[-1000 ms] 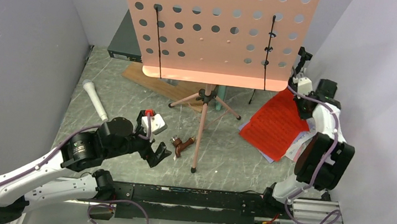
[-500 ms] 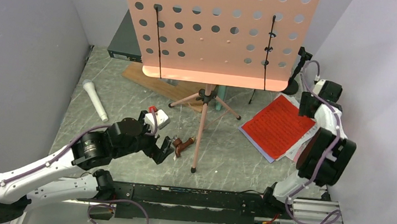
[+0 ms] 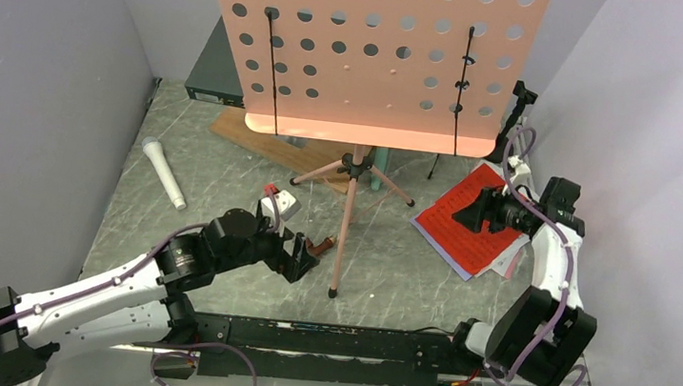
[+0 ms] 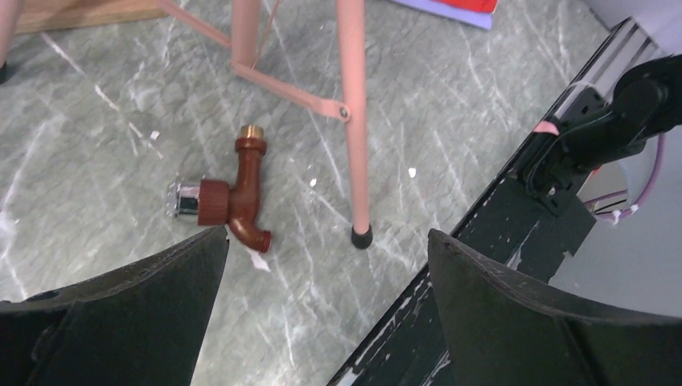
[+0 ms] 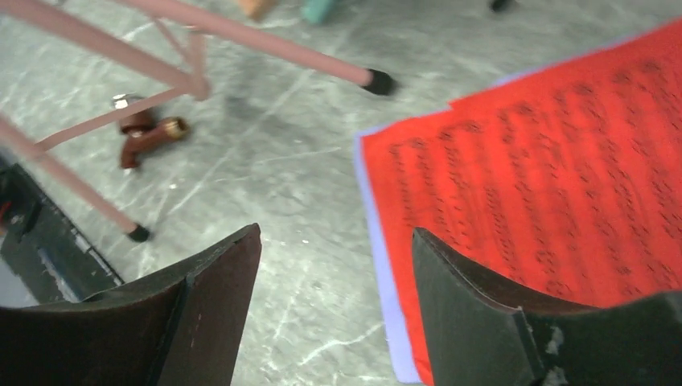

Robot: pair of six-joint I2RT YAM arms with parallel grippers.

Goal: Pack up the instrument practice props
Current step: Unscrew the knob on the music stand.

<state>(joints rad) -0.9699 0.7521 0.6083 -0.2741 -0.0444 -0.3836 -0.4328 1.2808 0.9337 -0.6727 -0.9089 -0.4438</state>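
- Left tool [image 4: 327,235]: released, jaws spread wide with nothing between them. It hangs low over the tabletop [image 4: 96,145], near the small brown fitting [image 4: 233,197] and a pink tripod leg [image 4: 354,121].
- Right tool [image 5: 335,232]: released and empty, poised above an edge of the red sheet-music pages [image 5: 547,201], which lie flat on the tabletop's right side.
- Pink perforated music desk [image 3: 372,52]: upright on its tripod, mid-tabletop.
- White microphone [image 3: 164,172]: lying at the left, well apart from both tools.

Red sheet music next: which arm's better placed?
Right. The right gripper, open, hovers over the red sheet music; the left gripper sits left of the stand leg, by the brown piece.
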